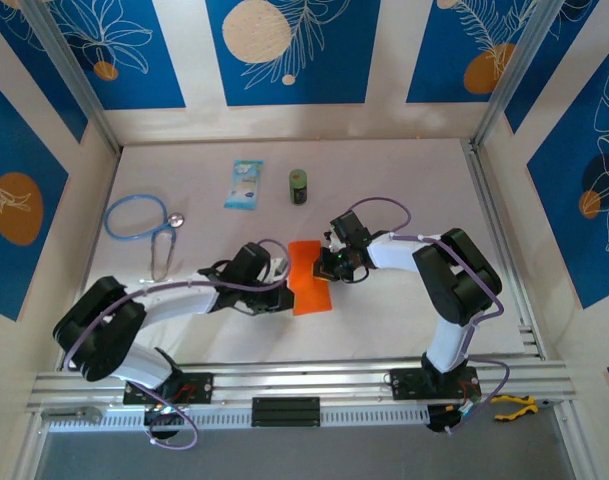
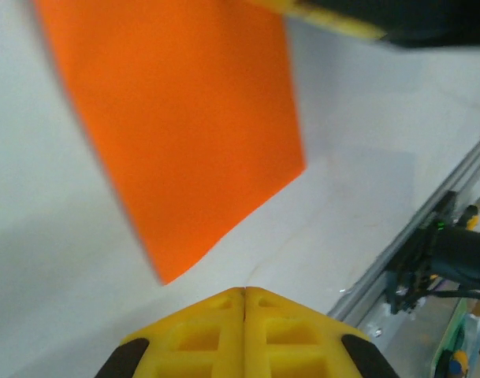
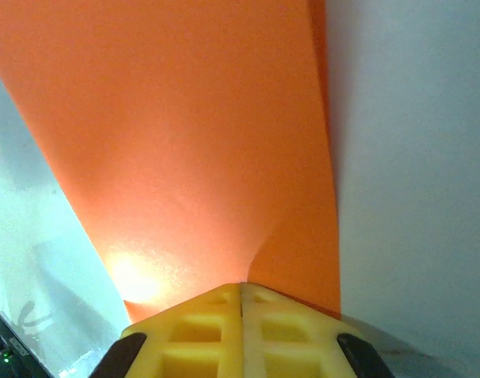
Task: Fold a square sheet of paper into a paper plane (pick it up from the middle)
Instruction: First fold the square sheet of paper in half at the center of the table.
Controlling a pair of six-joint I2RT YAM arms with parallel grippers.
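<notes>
The square sheet of paper [image 1: 310, 285] is bright orange and lies mid-table between the two grippers; from above it looks longer than wide. My right gripper [image 1: 330, 264] is shut on its upper right edge. In the right wrist view the paper [image 3: 184, 142] buckles into a small crease right at the closed yellow fingertips [image 3: 241, 285]. My left gripper [image 1: 282, 285] is shut and holds nothing. It sits just off the sheet's left edge, and its tips [image 2: 245, 290] stand apart from the paper [image 2: 184, 118] ahead. The paper plane is out of view.
At the back of the table lie a blue stethoscope [image 1: 144, 222], a light-blue packet [image 1: 244, 185] and a small green can [image 1: 299, 186]. An aluminium rail [image 1: 284, 380] runs along the near edge. Yellow-handled pliers [image 1: 514, 405] rest at its right end.
</notes>
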